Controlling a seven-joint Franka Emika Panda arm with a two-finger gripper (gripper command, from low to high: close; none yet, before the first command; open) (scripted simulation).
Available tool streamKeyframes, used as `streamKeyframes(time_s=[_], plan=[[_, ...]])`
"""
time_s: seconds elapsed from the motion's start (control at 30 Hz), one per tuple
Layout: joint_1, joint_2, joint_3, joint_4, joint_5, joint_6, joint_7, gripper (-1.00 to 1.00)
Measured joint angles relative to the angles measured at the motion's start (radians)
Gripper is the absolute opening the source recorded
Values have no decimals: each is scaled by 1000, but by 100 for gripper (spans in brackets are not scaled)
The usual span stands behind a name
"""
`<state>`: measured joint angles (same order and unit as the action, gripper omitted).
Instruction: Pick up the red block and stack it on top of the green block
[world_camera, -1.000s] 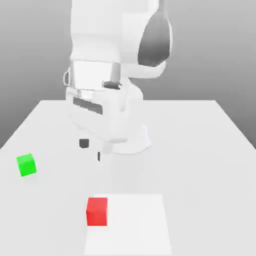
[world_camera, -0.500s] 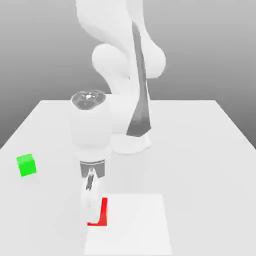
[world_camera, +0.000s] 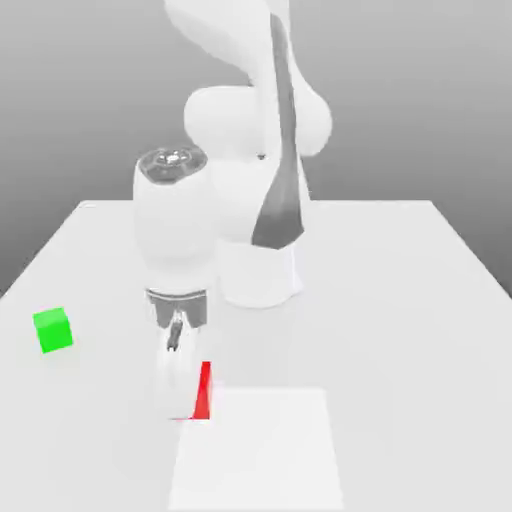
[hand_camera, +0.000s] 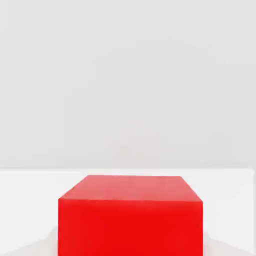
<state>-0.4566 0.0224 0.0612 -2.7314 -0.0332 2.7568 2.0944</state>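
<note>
Now my hand (world_camera: 185, 400) is clenched on the red block (world_camera: 203, 392); the green block (world_camera: 52, 330) sits well apart on the tabletop (world_camera: 400, 300).

Simulated test scene: bare white table (world_camera: 400, 300), featureless grey backdrop.

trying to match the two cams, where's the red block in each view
Exterior view: the red block sits low and left of centre, mostly hidden behind the gripper, at the pale square's corner.
Hand view: it fills the lower middle.
Shared landmark: the white table around it.
</note>
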Motion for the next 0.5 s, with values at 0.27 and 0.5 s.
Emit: streamKeyframes(time_s=[0.27, 0.5], plan=[[-325, -96, -175, -31, -22, -63, -281, -100], [-424, -42, -297, -41, 30, -1, -472, -100]])
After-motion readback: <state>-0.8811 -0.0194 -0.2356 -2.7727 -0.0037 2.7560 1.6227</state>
